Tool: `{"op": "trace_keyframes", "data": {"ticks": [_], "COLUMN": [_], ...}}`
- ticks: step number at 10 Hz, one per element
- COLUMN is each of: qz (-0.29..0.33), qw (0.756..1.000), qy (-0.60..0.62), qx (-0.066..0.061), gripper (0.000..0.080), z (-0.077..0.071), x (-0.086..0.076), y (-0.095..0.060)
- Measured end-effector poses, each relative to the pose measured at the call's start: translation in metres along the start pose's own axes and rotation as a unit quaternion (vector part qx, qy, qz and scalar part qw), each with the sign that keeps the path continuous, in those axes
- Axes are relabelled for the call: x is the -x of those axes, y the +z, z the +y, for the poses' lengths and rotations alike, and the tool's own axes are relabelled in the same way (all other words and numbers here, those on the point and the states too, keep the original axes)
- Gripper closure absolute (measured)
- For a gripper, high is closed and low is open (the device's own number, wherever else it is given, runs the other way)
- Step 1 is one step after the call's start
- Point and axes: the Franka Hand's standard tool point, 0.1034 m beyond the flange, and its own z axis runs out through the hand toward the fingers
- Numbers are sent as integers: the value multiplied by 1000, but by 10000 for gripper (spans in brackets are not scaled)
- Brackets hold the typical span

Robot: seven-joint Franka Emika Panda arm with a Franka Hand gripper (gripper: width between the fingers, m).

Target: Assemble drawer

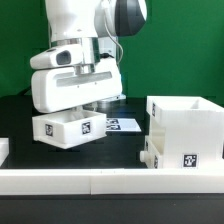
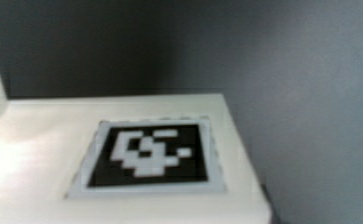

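Note:
A shallow white drawer tray point(image 1: 68, 129) with a square tag point(image 1: 86, 127) is held a little above the dark table at the exterior view's left. My gripper point(image 1: 82, 108) holds it by its top edge; the hand hides the fingertips. The wrist view shows this tray's white face point(image 2: 45, 135) and its tag point(image 2: 151, 155), very close and blurred, with grey behind and what may be a finger at the left edge. The tall white shell point(image 1: 185, 118) stands at the exterior view's right. A second tray point(image 1: 160, 156) with a tag point(image 1: 187, 158) sits at the shell's base, sticking out slightly.
The low white border rail point(image 1: 100, 180) runs along the front of the table. The marker board point(image 1: 125, 125) lies flat behind, between the tray and the shell. A small white part point(image 1: 3, 150) shows at the exterior view's left edge. A green wall stands behind.

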Motion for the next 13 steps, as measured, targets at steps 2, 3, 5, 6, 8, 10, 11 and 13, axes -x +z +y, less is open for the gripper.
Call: {"op": "trace_keyframes", "data": {"ticks": [2,3,5,6,8,10,11,13], "qz": [-2,-3,-6,-11,-16,-15,-12,-14], "qw": [997,995,986,977,968,967,965,966], "qy": [-71,-99,-169,-215,-250,-255,-261,-256], "qx": [1,0,-2,-6,-17,-23,-19,-22], "gripper": [758,758,758,758,758,758,758,758], "z": [1,1,1,2,8,10,11,11], "x": [2,2,3,-2,-19,-43,-52,-46], "y": [1,1,3,4,3,4,4,6]}}
